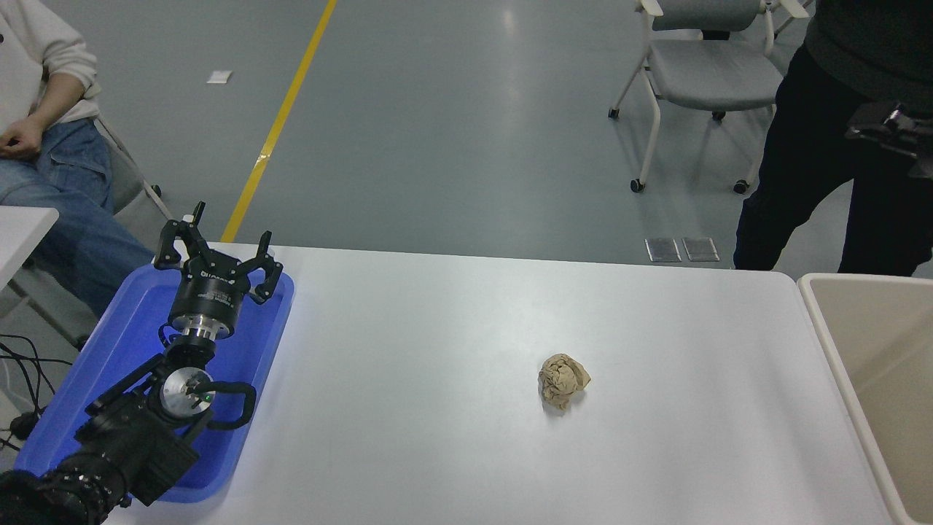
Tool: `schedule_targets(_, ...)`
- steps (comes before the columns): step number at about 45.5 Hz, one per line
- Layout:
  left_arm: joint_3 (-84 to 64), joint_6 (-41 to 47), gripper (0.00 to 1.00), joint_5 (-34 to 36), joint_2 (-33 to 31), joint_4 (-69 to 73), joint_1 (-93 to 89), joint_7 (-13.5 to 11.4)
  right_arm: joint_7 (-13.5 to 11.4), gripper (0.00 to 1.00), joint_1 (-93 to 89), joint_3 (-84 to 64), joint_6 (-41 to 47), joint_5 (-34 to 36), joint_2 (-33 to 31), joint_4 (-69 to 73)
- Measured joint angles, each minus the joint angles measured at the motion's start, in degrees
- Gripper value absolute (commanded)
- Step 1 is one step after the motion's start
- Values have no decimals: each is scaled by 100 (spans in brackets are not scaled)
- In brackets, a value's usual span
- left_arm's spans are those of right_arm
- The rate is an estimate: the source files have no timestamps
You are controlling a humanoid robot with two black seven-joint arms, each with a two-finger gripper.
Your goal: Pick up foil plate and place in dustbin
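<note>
Head view. Nearest, at about 8 o'clock, the left arm comes in from the lower left corner and lies over the blue tray (51, 426). Left pincer (219, 251) sits at the tray's far end, fingers (169, 240) spread wide, nothing between them. Right pincer in view at the right edge, at about 2 o'clock.

Mid counter (437, 350), slightly toward 4 o'clock of picture centre: a small crumpled brown paper ball (562, 380), alone on the white surface, well apart from the left pincer.

At 3 to 4 o'clock, against the counter's right end, the dustbin (816, 313), beige with a pale rounded rim; the part of its tan inside that shows is bare. It lies across the whole counter from the left pincer, toward that pincer's 3 o'clock.

Foil plate: not seen anywhere on counter, in the tray, or in the visible part of the dustbin.

Beyond the counter: grey floor, yellow line (280, 120) at 11 o'clock, grey chair (711, 73) at 1 o'clock. A person in dark clothes (824, 168) stands at 2 o'clock just behind the dustbin. A seated person in jeans (51, 197) at 10 o'clock.
</note>
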Motion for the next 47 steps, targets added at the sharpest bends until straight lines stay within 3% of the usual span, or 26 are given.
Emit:
schedule_targets(21, 0, 0, 100, 2, 0, 0, 0, 0, -7, 100, 1326, -207, 1617, -698, 559, 1540)
schedule_targets(47, 0, 0, 100, 0, 0, 0, 0, 0, -78, 100, 2352, -577, 1973, -789, 797, 2794)
